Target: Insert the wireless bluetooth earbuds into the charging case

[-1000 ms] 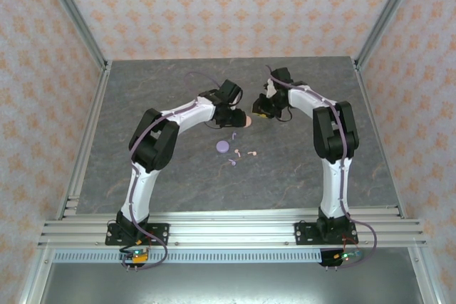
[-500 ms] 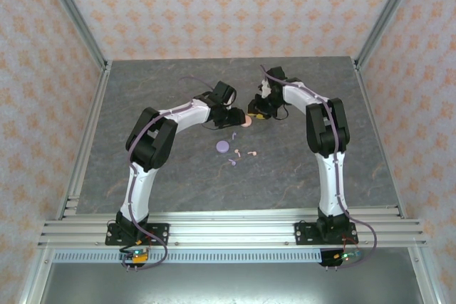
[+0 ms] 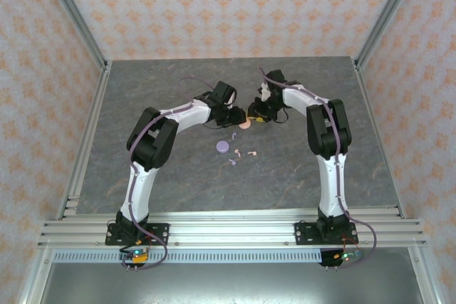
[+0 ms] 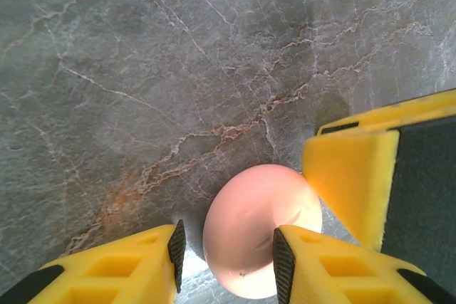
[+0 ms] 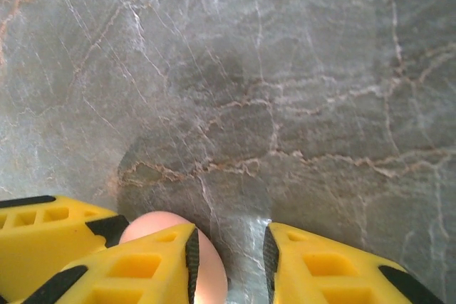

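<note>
While all four wireless earbuds lie loose near the middle of the table, both cases sit close beside them. The far lavender earbud is just beyond and to the right of the round lavender case. The left pink earbud and the right pink earbud lie side by side, just right of that case and apart from each other. The near lavender earbud lies nearest the arm bases; its long axis seems to run roughly left to right. At this size I cannot tell which way the other stems point.

Beyond the earbuds sits the round pink case, its smooth domed top up. In the left wrist view the left gripper straddles the pink case, jaws narrow. One finger is against the case's edge and a sliver of table shows at the other, so the case is not clamped. The right gripper comes in from the opposite side. Its jaws are slightly apart with bare table between them, and one finger overlaps the case's rim.

That table is grey, marble-veined stone. Walls papered in a pale orange floral print close it in on three sides, with aluminium posts at the corners and a rail along the near edge.
</note>
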Robot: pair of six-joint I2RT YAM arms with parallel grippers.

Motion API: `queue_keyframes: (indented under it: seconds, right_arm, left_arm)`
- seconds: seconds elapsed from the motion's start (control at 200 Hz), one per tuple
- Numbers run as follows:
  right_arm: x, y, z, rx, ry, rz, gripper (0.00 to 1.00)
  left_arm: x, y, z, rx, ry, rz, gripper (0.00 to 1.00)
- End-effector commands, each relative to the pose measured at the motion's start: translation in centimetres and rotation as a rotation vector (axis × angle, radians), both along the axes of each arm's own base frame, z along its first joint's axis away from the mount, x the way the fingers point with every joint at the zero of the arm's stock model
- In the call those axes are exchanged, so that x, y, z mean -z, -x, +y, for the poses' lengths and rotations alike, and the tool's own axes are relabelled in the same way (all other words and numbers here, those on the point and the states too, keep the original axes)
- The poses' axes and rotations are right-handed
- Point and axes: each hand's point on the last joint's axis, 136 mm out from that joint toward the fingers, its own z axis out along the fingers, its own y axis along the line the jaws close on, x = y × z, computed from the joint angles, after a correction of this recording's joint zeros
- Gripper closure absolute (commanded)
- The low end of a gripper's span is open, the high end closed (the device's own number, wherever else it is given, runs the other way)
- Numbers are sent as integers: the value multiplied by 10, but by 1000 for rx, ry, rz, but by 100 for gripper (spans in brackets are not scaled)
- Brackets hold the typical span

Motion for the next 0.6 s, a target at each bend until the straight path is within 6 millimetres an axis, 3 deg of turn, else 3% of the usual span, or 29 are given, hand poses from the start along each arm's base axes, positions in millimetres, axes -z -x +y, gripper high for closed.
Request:
queue_keyframes:
  seconds: [0.0, 0.19, 0.395, 0.596]
  right_arm:
    - [-1, 15, -9, 17, 53, 29, 67]
    - [-4, 13, -19, 52, 103, 12, 67]
    - [-20, 8, -25, 102, 122, -35, 67]
    - [-30, 14, -13, 103, 21, -42, 66]
  left_arm:
    - [4, -9, -3, -9, 31, 3, 60]
    - [2, -13, -3, -15, 36, 4, 61]
    - [-11, -15, 13, -33, 31, -18, 60]
    - [-21, -15, 28, -31, 71, -25, 55]
